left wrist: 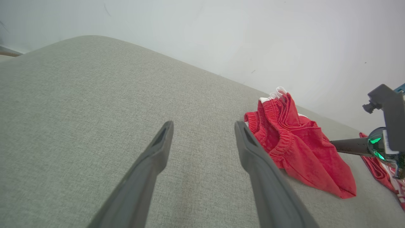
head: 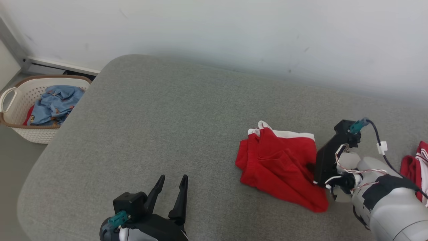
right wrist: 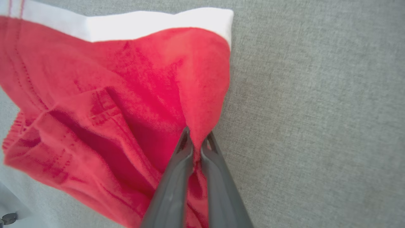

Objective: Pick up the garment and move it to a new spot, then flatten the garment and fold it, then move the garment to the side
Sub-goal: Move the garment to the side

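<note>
pinched almost tip to tip, the jaws of your right gripper point(right wrist: 196, 135) have a thin ridge of the red garment point(head: 279, 160) caught between them. in the right wrist view the cloth tents up into the fingertips at lower centre of the frame, and only the fabric's thickness separates them. your left gripper point(head: 173, 180) sits at the bottom of the head view, left of centre. its jaws are spread wide with nothing between them, over the bare grey cushion point(head: 150, 117).

the garment lies crumpled right of centre in the head view, on the cushion. its white band point(head: 294, 134) runs along the upper edge and the red body is bunched in loose folds below. it looks like a light, limp knit, so it will sag from wherever you hold it and won't keep a shape. held at one point, it will probably hang in a twist. nothing about it seems fragile or slippery, but a thin pinch of one layer could pull free if you drag it over the rough upholstery, so lift before you carry. for flattening, you'd likely do better taking the white band or a gathered edge, one gripper near each corner, since those seams are thicker.

keep clear of the second red piece point(head: 418, 164) at the right edge of the head view, beyond your right forearm. a basket point(head: 50, 77) holding blue clothes point(head: 55, 102) stands at far left, off the cushion.
</note>
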You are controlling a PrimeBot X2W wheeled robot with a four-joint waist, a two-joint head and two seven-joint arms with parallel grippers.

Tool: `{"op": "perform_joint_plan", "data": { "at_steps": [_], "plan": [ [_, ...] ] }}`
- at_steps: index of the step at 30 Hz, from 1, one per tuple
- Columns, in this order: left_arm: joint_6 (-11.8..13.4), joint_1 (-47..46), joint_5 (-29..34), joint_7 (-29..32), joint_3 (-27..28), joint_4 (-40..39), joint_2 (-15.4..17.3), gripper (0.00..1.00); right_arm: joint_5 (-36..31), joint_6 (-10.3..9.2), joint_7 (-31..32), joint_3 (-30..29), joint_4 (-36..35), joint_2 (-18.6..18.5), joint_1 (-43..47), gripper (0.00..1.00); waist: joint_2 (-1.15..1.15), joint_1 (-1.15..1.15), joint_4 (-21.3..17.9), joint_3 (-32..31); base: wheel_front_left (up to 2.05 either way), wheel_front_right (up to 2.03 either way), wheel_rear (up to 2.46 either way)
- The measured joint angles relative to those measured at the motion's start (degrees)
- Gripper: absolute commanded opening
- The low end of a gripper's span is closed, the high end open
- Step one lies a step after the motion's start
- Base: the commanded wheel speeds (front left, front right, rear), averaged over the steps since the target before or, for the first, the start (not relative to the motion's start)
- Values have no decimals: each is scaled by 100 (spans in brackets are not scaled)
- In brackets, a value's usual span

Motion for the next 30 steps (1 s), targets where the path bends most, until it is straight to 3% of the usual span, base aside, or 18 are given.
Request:
{"op": "perform_joint_plan", "data": {
  "at_steps": [30],
  "plan": [
    [30,191,-2,-82,26,147,70,100,-22,259,-300,88,-504,-302,-220,0,0,0,-1020,-579,0,0,0]
  ]
}}
